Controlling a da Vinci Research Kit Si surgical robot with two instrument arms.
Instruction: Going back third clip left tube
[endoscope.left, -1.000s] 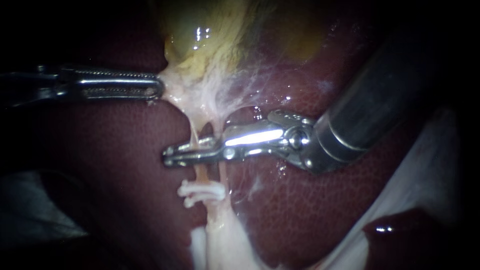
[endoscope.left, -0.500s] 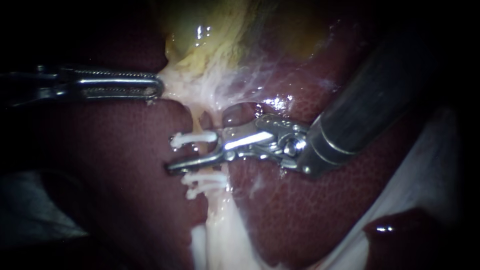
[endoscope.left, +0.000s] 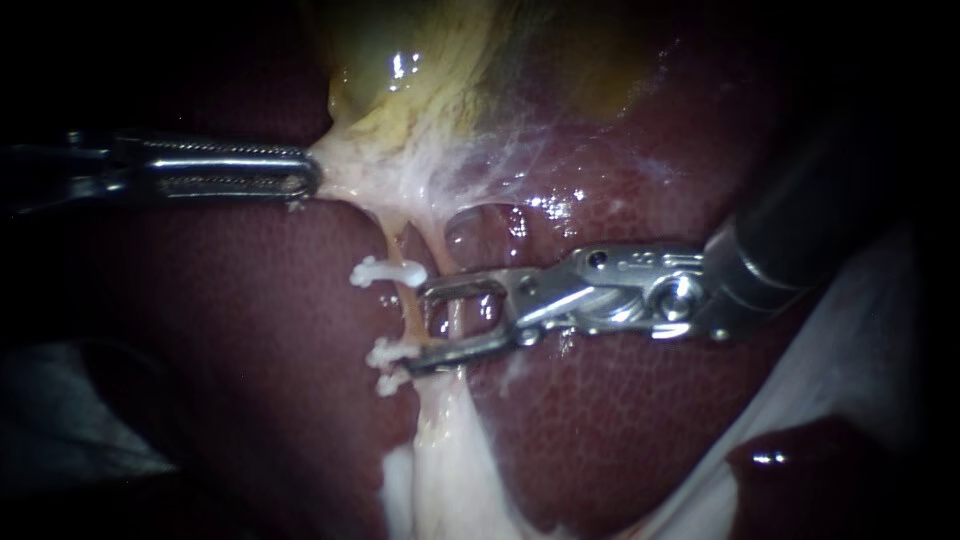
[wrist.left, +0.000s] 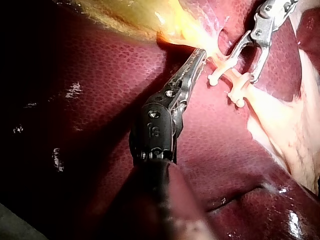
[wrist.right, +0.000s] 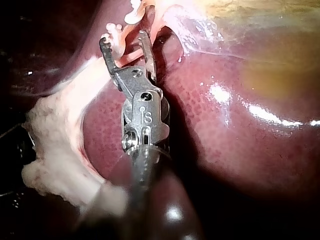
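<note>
Right instrument (endoscope.left: 420, 328) drawn back, nearly level, left instrument (endoscope.left: 308, 178) gripping gallbladder (endoscope.left: 420, 100)

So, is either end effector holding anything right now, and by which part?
The left instrument is shut on the pale tissue just below the gallbladder, gripping its edge. The right instrument is open, holding nothing.

White clip (endoscope.left: 388, 272) clamped across thin left tube (endoscope.left: 408, 312), above two more
</note>
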